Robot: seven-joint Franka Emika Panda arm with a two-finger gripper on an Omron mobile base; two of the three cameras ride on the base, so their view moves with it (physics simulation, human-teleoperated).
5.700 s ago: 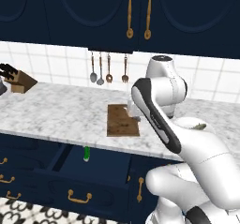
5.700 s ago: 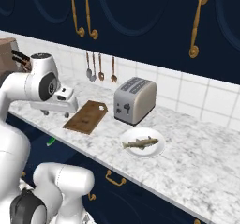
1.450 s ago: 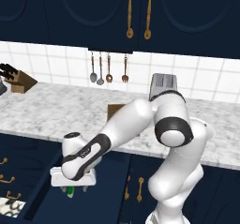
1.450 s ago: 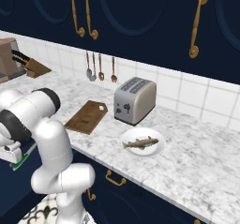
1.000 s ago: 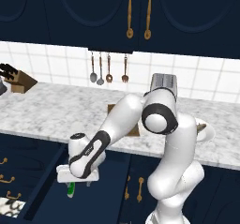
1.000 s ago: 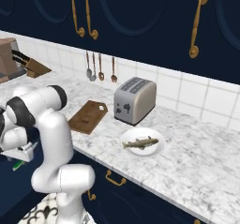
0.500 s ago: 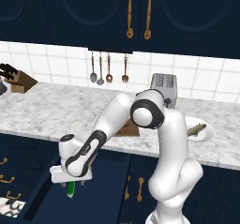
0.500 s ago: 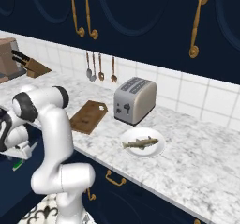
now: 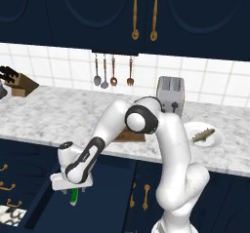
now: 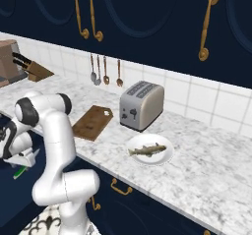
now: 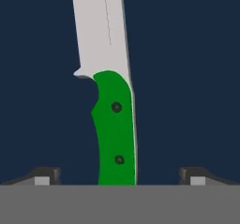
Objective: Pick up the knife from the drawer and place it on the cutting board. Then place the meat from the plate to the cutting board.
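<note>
Reaching down into drawer (image 9: 34,198), your end effector (image 11: 117,175) stands fully open, fingertips (image 11: 47,174) apart either side of knife (image 11: 112,106), gripping nothing. Knife lies flat on drawer floor, green handle between fingers. Cutting board (image 10: 93,122) and plate (image 10: 165,155) with meat (image 10: 147,150) sit on surface (image 10: 197,165).

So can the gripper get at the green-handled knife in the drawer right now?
Probably yes: the open gripper hangs right above the small green-handled knife, one of its fingers on either side, nothing between.
</note>
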